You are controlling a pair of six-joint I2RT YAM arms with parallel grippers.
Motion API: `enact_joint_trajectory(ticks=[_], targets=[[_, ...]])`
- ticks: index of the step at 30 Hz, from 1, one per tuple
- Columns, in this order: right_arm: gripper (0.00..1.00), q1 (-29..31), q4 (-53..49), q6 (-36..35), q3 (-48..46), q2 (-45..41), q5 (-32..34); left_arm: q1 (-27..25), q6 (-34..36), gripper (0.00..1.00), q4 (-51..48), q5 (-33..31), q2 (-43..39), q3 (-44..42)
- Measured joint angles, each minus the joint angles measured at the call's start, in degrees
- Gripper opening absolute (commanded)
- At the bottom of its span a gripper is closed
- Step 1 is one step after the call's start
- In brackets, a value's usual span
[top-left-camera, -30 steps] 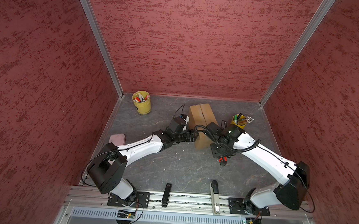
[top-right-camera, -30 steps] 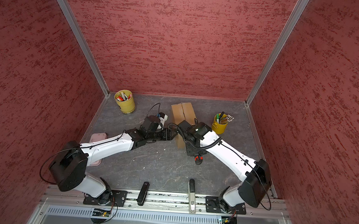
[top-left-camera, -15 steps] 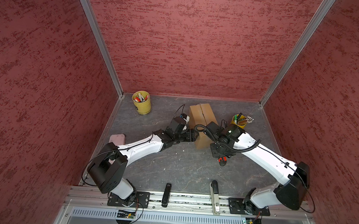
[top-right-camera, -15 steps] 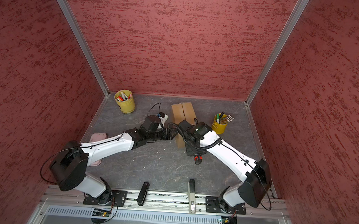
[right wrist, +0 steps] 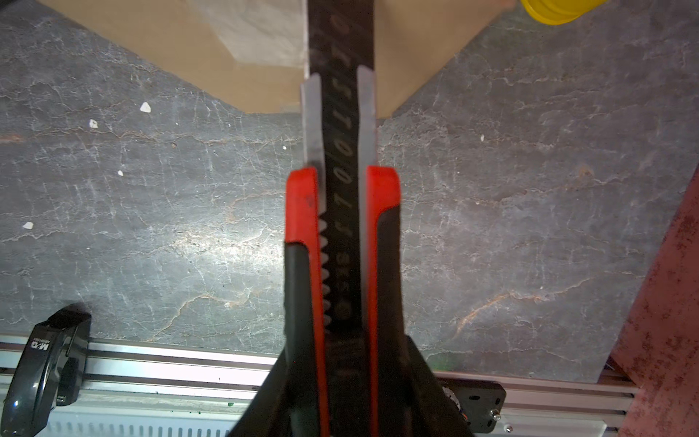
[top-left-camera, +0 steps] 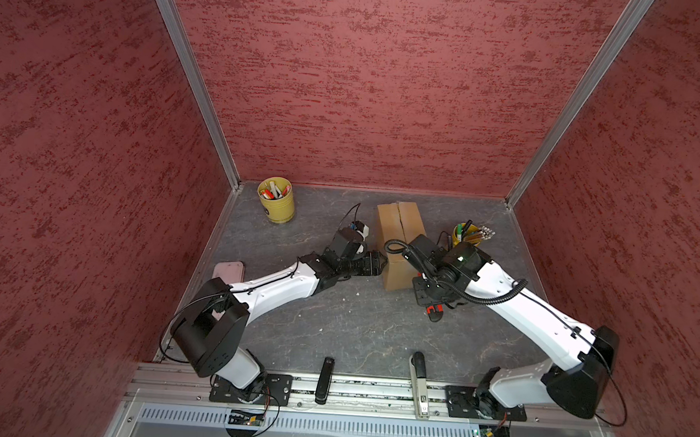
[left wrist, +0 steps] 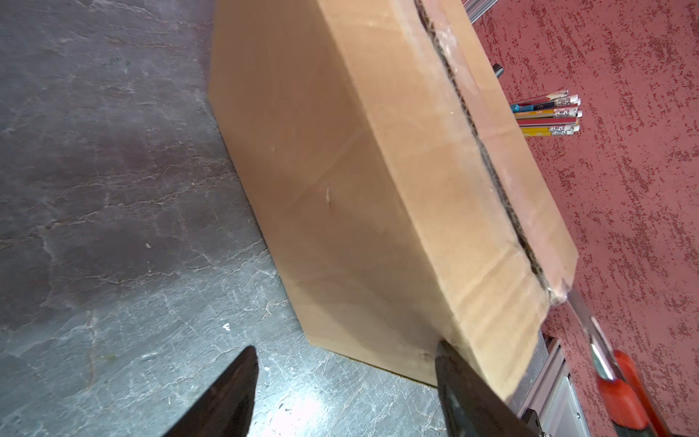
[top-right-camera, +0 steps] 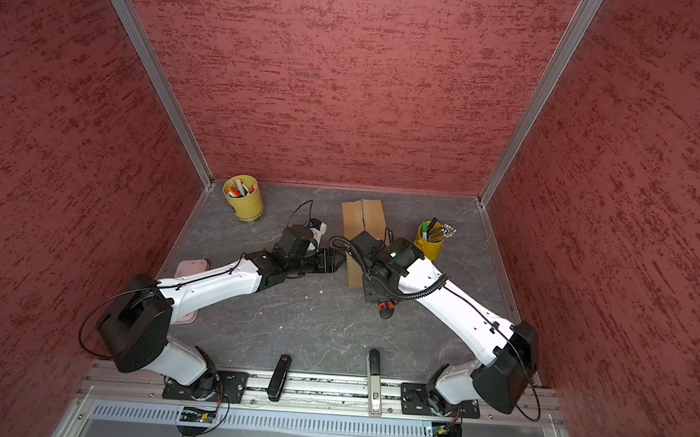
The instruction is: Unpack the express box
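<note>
The express box stands at the far middle of the surface, its length running near to far; in the left wrist view its centre seam gapes dark with raw corrugated edges, so the slitting looks all but done; the flaps lie flat, so lifting them and taking out whatever is inside remains. The right fingers are clenched on a red-and-black knife, its blade at the seam's near end; the left fingers are spread and grasp nothing, one at the box's near left edge, the other over bare surface. A yellow cup crowds the box's right side and the back wall is close behind; open room lies near and to the left.
</note>
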Motion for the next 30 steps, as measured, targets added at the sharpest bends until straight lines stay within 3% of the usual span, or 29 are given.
enact_joint_trajectory(ticks=[30], targets=[[0.0,1.5,2.1,2.4,-6.6,-4.7,-2.3,0.0,1.3,0.79,-1.7,0.4,-1.2,0.6]])
